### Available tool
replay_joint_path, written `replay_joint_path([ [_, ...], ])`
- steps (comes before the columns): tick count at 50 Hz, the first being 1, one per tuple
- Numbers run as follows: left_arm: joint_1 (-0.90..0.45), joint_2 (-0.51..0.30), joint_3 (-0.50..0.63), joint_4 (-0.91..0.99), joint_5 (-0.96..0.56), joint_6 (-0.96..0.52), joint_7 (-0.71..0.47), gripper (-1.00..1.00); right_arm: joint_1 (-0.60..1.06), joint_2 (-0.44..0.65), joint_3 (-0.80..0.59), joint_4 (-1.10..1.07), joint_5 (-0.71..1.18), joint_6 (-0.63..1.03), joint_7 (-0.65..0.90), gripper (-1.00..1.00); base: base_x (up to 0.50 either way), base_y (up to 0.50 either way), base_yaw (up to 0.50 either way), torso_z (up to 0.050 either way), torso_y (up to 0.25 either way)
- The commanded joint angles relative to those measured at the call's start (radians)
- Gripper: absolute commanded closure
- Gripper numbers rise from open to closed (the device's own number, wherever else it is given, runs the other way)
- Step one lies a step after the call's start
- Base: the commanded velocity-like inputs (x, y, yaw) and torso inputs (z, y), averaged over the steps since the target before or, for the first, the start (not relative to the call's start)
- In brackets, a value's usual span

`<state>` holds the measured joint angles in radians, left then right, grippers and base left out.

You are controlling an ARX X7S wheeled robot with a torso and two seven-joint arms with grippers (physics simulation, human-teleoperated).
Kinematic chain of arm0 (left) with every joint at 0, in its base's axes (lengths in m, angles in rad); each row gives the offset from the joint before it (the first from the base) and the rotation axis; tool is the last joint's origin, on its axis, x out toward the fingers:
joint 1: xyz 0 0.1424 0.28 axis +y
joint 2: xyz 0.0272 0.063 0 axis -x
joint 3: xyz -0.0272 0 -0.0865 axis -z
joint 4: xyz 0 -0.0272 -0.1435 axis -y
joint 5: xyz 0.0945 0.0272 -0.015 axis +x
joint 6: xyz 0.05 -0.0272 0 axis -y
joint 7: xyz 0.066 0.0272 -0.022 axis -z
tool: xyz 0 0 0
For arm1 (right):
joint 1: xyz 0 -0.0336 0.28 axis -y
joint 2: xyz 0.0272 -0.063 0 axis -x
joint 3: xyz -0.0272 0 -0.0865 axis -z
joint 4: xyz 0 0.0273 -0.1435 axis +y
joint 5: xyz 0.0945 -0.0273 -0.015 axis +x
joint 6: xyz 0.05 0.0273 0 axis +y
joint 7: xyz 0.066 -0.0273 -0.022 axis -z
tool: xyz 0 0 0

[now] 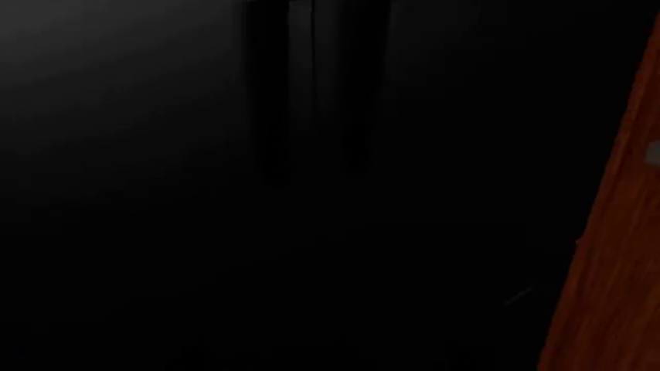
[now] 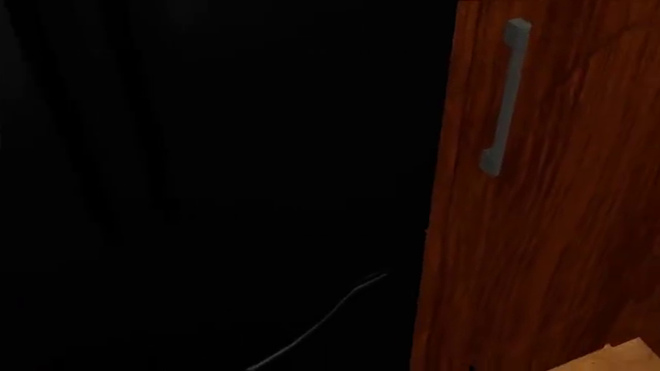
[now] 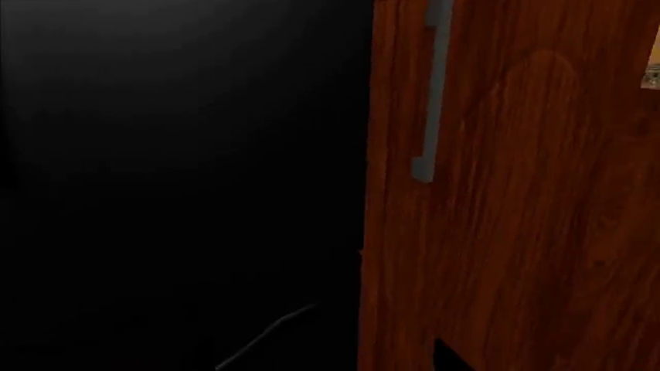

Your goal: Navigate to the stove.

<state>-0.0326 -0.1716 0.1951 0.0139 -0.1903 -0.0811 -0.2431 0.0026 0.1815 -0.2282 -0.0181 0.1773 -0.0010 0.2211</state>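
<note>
The stove is not in view in any frame. Dark gripper fingertips just show at the bottom edge of the right wrist view. A large black surface [image 2: 206, 185] fills the left of the head view, very close, with faint vertical shading. It also fills most of the left wrist view [image 1: 289, 201] and the near half of the right wrist view [image 3: 175, 185].
A reddish-brown wooden cabinet door [image 2: 557, 232] with a grey bar handle [image 2: 502, 97] stands close on the right. It shows in the right wrist view [image 3: 515, 216] with its handle [image 3: 431, 100], and as a sliver in the left wrist view [image 1: 619, 255]. A pale floor patch [image 2: 629, 357] lies low right.
</note>
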Motion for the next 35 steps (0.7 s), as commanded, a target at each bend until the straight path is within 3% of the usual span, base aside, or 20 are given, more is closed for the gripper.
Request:
replay_joint_path([
  [1, 0.008, 0.009, -0.009, -0.005, 0.007, 0.043, 0.04, -1.0, 0.0, -0.012, 0.02, -0.001, -0.018, 0.001, -0.016, -1.0, 0.0, 0.0, -0.5, 0.0, 0.0],
  [35, 0.006, -0.007, 0.011, -0.005, -0.01, 0.049, 0.022, -1.0, -0.002, 0.003, 0.009, -0.007, 0.012, -0.004, -0.001, -1.0, 0.0, 0.0, -0.5, 0.0, 0.0],
])
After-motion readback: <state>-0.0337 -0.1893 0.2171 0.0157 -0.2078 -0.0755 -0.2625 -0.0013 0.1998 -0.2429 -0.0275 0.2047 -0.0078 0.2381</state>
